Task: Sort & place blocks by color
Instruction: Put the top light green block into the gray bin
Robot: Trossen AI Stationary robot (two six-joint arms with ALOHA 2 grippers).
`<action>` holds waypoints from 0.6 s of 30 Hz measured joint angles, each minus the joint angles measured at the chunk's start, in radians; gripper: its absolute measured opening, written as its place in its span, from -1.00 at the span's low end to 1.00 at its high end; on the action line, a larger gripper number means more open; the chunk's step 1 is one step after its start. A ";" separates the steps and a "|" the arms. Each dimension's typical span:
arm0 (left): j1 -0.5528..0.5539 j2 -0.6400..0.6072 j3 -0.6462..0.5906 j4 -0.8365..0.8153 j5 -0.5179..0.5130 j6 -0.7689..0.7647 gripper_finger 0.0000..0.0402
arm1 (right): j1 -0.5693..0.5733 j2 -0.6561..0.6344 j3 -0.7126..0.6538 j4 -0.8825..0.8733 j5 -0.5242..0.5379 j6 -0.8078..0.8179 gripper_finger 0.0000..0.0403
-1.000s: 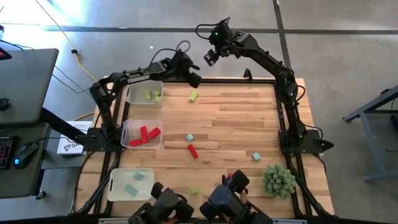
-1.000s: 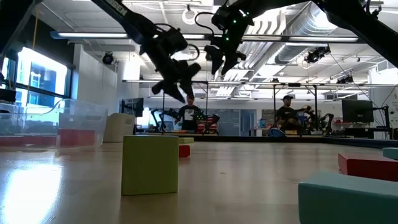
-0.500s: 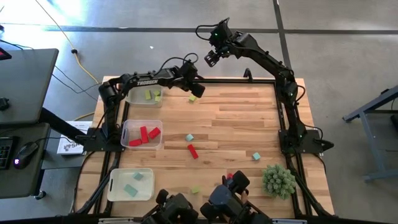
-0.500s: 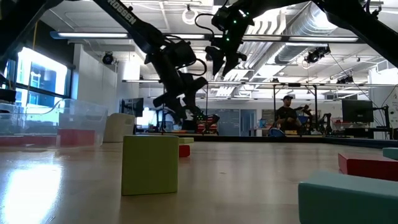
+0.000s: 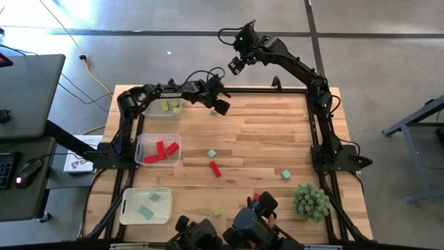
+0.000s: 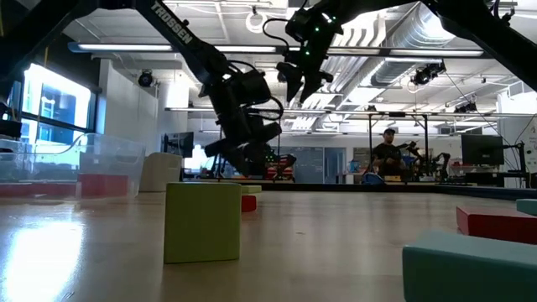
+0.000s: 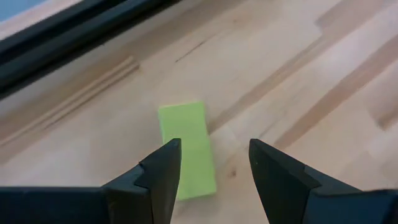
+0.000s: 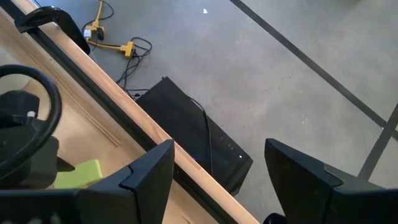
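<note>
Item: my left gripper (image 7: 211, 171), fingers spread, poised over a yellow-green bar block (image 7: 186, 149) lying flat on the table (image 7: 298, 74) just beneath and between them; the high view hides this block under my claw. My right gripper (image 5: 236, 64), fingers apart, hangs beyond the table's far edge.

left gripper (image 5: 220, 105) low over far-left table (image 5: 277, 139), beside yellow-green bin (image 5: 161, 106); right gripper (image 5: 236, 64) raised past far edge; red bin (image 5: 158, 149) mid-left; teal bin (image 5: 146, 206) near-left
</note>
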 joint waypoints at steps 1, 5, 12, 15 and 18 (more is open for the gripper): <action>0.000 0.003 0.000 -0.005 -0.004 0.000 -0.12 | 0.000 0.000 0.000 -0.001 0.000 0.000 0.19; -0.004 0.017 0.000 -0.019 -0.036 0.000 -0.12 | 0.000 0.000 0.000 0.000 -0.007 0.026 0.19; -0.006 0.052 -0.001 -0.023 -0.041 0.004 -0.12 | 0.000 0.000 0.000 -0.001 -0.011 0.026 0.19; -0.006 0.073 0.000 -0.033 -0.038 0.009 -0.12 | 0.000 0.000 0.000 -0.001 -0.011 0.026 0.19; -0.007 0.081 0.003 -0.035 -0.041 0.010 -0.12 | 0.000 0.000 0.000 -0.001 -0.011 0.027 0.18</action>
